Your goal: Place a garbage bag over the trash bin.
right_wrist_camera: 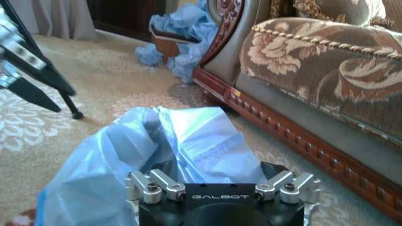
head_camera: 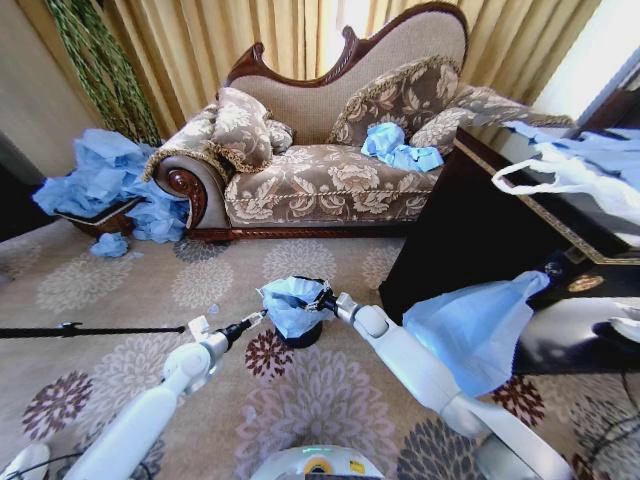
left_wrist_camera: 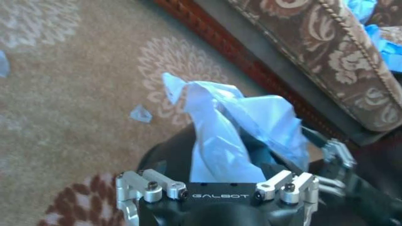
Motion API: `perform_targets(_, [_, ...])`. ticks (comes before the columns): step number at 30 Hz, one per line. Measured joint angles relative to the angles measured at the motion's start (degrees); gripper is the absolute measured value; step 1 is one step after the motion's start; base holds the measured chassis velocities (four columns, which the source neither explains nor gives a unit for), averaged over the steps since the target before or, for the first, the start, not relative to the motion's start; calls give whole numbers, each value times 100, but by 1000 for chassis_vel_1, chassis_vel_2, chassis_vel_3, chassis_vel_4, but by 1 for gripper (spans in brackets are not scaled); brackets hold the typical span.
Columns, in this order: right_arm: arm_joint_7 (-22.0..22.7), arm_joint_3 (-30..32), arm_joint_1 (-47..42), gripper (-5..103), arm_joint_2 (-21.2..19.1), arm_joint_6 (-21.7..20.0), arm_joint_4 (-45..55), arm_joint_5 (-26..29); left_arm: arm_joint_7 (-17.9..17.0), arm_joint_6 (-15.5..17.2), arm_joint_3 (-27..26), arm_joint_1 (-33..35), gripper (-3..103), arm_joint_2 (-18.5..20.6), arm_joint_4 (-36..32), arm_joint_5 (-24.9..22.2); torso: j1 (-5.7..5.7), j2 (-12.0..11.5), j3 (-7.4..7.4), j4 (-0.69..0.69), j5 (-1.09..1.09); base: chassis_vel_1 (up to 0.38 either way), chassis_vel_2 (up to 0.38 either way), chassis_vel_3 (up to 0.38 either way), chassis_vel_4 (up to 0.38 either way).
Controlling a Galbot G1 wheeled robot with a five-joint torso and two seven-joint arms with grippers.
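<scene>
Now, in the head view, the left gripper and the right gripper stand on both sides of the trash bin, which carries the garbage bag on its top. In the left wrist view the garbage bag rises just ahead of the gripper; whether its fingers are open, I cannot tell. In the right wrist view the garbage bag lies directly before the gripper, whose fingers are also hidden.

The garbage bag, thin, crinkly and light blue, lies bunched over the trash bin's mouth, between both sets of jaws. The trash bin, small, black and round, stands upright beneath it.
</scene>
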Motion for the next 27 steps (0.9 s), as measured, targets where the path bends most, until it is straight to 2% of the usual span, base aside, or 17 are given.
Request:
perform_targets(3, [53, 0, 34, 79, 53, 24, -70, -83, -39, 8, 33, 85, 99, -17, -140, 10, 0, 0, 0, 1, 1, 0, 0, 0, 0])
perform_targets(6, [79, -16, 58, 73, 67, 21, -83, -94, -54, 9, 65, 147, 99, -47, -192, 47, 0, 0, 0, 0, -1, 0, 0, 0, 0])
perform_targets(9, [110, -22, 111, 57, 88, 17, -135, -103, -60, 10, 105, 234, 97, -101, -270, 118, 0, 0, 0, 1, 0, 0, 0, 0, 0])
perform_targets(10, [110, -22, 111, 57, 88, 17, -135, -103, -60, 10, 105, 234, 97, -101, -270, 118, 0, 0, 0, 1, 0, 0, 0, 0, 0])
perform_targets(12, [133, -39, 146, 45, 88, 10, -152, -96, -60, 12, 147, 260, 97, -145, -321, 174, 0, 0, 0, 1, -1, 0, 0, 0, 0])
perform_targets(14, [139, -41, 152, 45, 89, 9, -156, -94, -61, 12, 158, 259, 97, -162, -327, 190, 0, 0, 0, 1, 0, 0, 0, 0, 0])
perform_targets(15, [155, -45, 169, 40, 98, 9, -169, -86, -64, 12, 196, 246, 96, -203, -329, 235, 0, 0, 0, 0, 0, 0, 0, 0, 0])
perform_targets(16, [175, -50, 184, 30, 113, 9, -183, -69, -66, 12, 240, 221, 96, -243, -325, 285, 0, 0, 0, 0, 0, 0, 0, 0, 0])
perform_targets(18, [198, -53, 204, 30, 135, 14, -202, -53, -66, 12, 287, 188, 96, -290, -299, 348, 0, 0, 0, 0, 0, 0, 0, 0, 0])
perform_targets(20, [250, -49, 254, 19, 210, 41, -259, -26, -66, 12, 387, 96, 96, -392, -204, 462, 0, 0, 0, 0, 0, 0, 0, 0, 0])
perform_targets(21, [250, -49, 254, 19, 210, 41, -259, -26, -66, 12, 387, 96, 96, -392, -204, 462, 0, 0, 0, 0, 0, 0, 0, 0, 0])
perform_targets(24, [279, -40, 349, 3, 284, 64, -308, 53, -66, -4, 534, -108, 96, -555, 63, 659, 0, 0, 0, 1, -1, 0, 0, 0, 0])
perform_targets(27, [305, -52, 429, 1, 316, 64, -352, 131, -65, -29, 627, -251, 94, -648, 265, 745, 0, 0, 0, 0, -1, 0, 0, 0, 0])
